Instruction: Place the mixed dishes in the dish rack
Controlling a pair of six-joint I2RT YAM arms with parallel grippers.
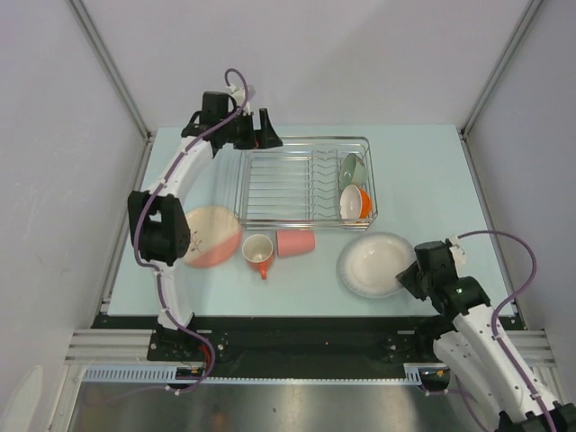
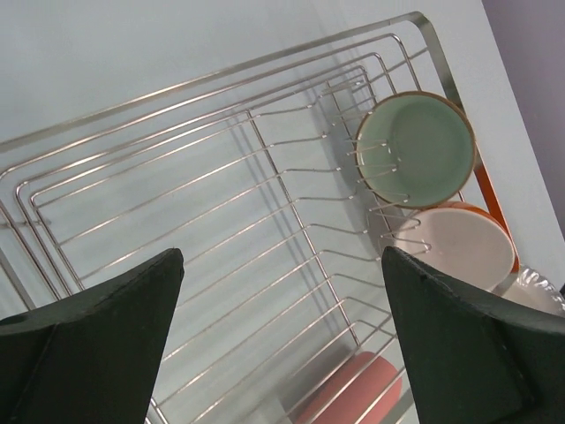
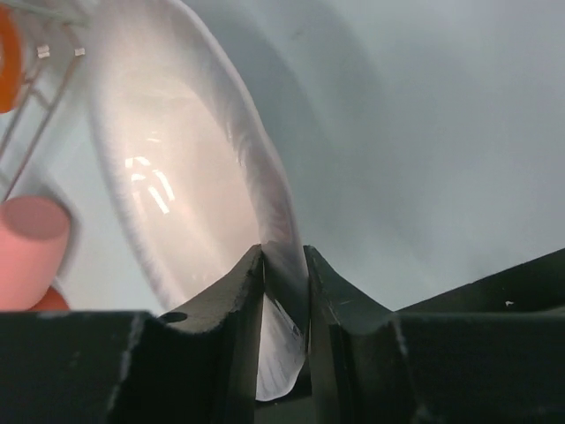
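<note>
Pale-blue surface (image 1: 432,180) carries four loose pieces. Nearest is one large whitish plate (image 1: 373,265), its right rim clamped in the right end effector (image 3: 284,258). Leftward lie a pink tumbler (image 1: 295,242), an orange-handled white mug (image 1: 258,249) and a pink plate (image 1: 213,236). Beyond, the dish rack (image 1: 306,139) holds two at its right end, a pale green bowl (image 1: 353,168) and an orange cup (image 1: 354,203), with bare wires elsewhere. The left end effector (image 1: 258,124) hovers fully open and empty over the rack's far-left corner.

The rack's (image 1: 279,184) left and middle lie bare, open from above; a green bowl (image 1: 354,169) and an orange cup (image 1: 355,203) fill its right end. The left gripper (image 2: 282,256) hangs over its far left corner, jaws wide. Along the near side a pink plate (image 1: 213,236), mug (image 1: 258,251), tumbler (image 1: 295,242) and white plate (image 1: 376,265) form a row; mug and tumbler perhaps touch.
</note>
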